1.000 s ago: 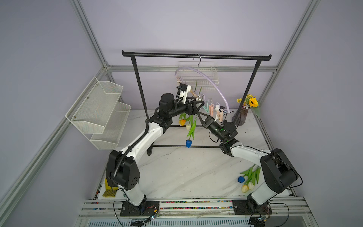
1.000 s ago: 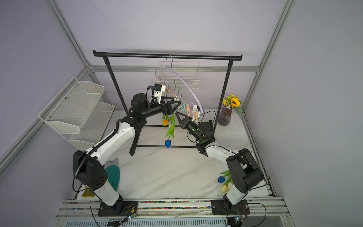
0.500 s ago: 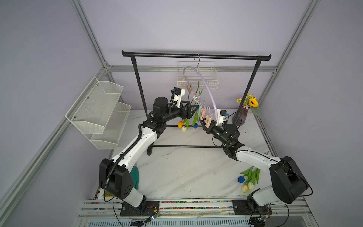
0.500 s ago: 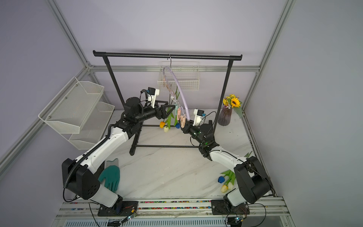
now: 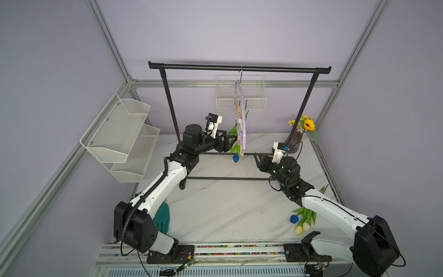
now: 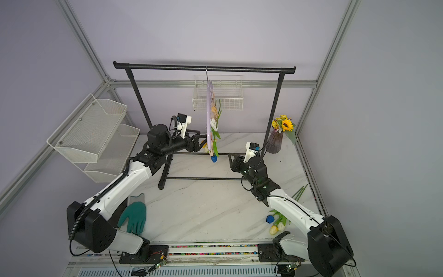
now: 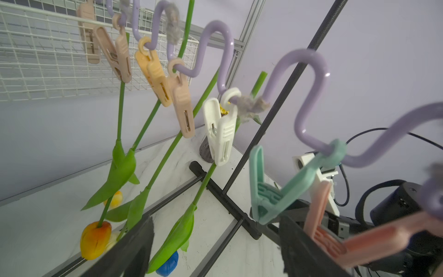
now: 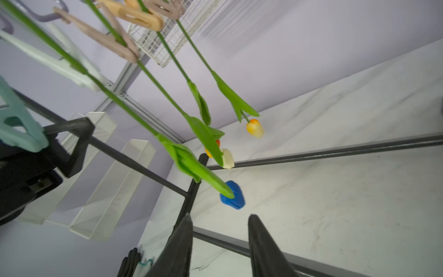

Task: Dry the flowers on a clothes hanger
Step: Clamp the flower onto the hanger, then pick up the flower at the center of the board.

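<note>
Now four pegged tulips point(image 8: 205, 135) hang head-down from lilac hanger point(image 5: 243, 112); three loose tulips point(image 5: 304, 219) lie on bench point(image 5: 227, 211). Left hand point(image 7: 215, 219) spread wide beside the clothespins point(image 7: 221, 134), right hand point(image 8: 220, 215) spread, holding nothing

Lilac clothes hanger point(image 7: 217, 26) on the rack bar point(image 5: 239, 68), four tulips point(image 8: 206, 134) head-down in its clothespins point(image 7: 220, 134), loose tulips point(image 5: 304, 219) on the tabletop point(image 5: 227, 211)

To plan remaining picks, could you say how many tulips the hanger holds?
4, head-down along the hanger: blue tulip lowest, cream tulip beside orange tulip, yellow tulip apart; none seems hidden.
</note>
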`<move>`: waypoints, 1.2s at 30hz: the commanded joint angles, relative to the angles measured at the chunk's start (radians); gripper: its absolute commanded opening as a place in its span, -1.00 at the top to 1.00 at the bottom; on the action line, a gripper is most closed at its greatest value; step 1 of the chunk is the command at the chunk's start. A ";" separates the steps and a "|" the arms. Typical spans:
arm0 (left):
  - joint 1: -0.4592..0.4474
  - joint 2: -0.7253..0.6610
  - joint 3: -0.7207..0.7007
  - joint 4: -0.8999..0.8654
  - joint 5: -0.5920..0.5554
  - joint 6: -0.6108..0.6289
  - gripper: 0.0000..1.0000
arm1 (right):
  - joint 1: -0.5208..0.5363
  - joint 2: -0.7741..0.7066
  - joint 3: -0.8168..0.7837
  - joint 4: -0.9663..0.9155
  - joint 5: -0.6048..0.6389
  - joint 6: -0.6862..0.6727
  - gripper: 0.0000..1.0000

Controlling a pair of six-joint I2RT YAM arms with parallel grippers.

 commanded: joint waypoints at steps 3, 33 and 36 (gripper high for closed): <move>0.008 -0.117 -0.122 0.026 -0.095 0.069 -0.65 | -0.002 -0.065 0.010 -0.344 0.217 0.033 -0.19; 0.005 -0.296 -0.486 0.053 -0.340 0.055 -0.61 | -0.494 0.153 -0.045 -0.909 0.549 0.546 -0.51; 0.003 -0.300 -0.487 0.051 -0.339 0.053 -0.59 | -0.515 0.164 -0.050 -0.879 0.555 0.533 -0.47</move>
